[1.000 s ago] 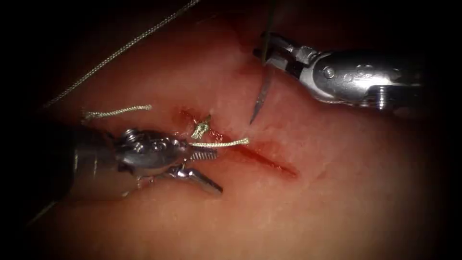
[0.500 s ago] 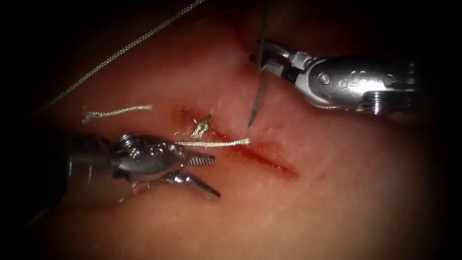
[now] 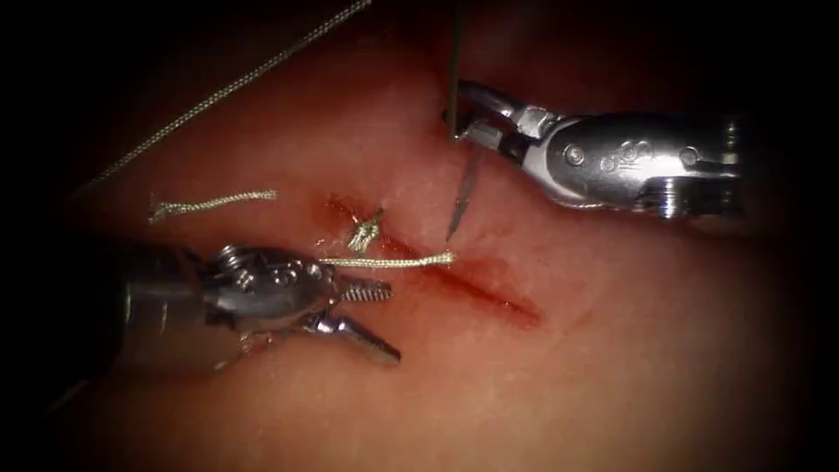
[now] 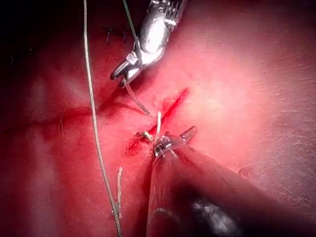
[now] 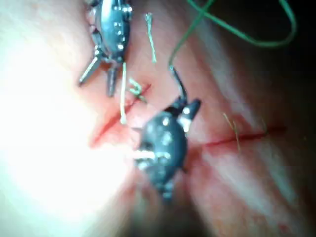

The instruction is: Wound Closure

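Cut's left end: we saw the left hand (image 3: 371, 319) with jaws spread, a knot (image 3: 365, 232) and a cut thread end (image 3: 389, 260) crowding it.
Above the cut: the needle (image 3: 461, 197) hung point-down from the right hand (image 3: 463, 114).
Cut's right end: we found open tissue (image 3: 612, 350).

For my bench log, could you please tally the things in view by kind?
Tools: 2, left hand open and empty, right hand shut on needle
Needle: 1, tip by the cut
Long thread: 1
Loose thread pieces: 2
Knot: 1
Total: 7
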Action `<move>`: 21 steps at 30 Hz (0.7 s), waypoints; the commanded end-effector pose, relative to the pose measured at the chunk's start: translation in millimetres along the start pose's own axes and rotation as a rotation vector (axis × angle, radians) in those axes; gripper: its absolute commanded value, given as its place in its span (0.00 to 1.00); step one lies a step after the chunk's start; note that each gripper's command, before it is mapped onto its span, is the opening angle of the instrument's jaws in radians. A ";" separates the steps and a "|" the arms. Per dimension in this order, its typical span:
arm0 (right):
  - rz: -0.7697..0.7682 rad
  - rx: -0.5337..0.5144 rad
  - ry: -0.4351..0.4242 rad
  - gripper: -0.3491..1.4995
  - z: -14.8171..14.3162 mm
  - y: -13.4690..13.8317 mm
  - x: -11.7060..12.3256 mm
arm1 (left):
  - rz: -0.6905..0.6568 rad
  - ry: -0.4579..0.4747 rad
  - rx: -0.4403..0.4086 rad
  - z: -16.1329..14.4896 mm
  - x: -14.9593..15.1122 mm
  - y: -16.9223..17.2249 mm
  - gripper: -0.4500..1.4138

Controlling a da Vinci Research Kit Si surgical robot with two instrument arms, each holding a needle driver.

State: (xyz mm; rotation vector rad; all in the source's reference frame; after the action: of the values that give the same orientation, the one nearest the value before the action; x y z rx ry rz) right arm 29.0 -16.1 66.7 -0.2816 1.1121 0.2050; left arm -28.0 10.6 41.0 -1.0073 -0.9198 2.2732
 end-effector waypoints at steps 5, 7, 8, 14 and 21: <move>0.030 0.003 0.004 0.00 1.0 -0.8 -0.2 | 0.001 0.001 -0.001 0.7 0.1 -0.4 0.54; 0.051 0.003 0.001 0.00 1.0 -1.1 -0.3 | 0.001 0.001 -0.001 0.7 0.1 -0.4 0.54; 0.061 0.000 -0.001 0.00 1.1 -1.3 -0.4 | 0.001 0.001 -0.001 0.7 0.1 -0.4 0.54; 0.148 -0.010 -0.004 0.00 1.3 -2.5 -1.2 | 0.001 0.001 -0.001 0.7 0.1 -0.3 0.54; 0.184 0.012 -0.038 0.00 1.1 -4.2 -2.2 | 0.000 0.002 0.001 1.0 0.3 0.0 0.54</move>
State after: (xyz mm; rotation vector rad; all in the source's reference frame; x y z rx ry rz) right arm 29.5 -19.7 69.1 -0.1643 1.1000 0.3690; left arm -28.4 10.4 40.7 -1.0066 -0.9183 2.2723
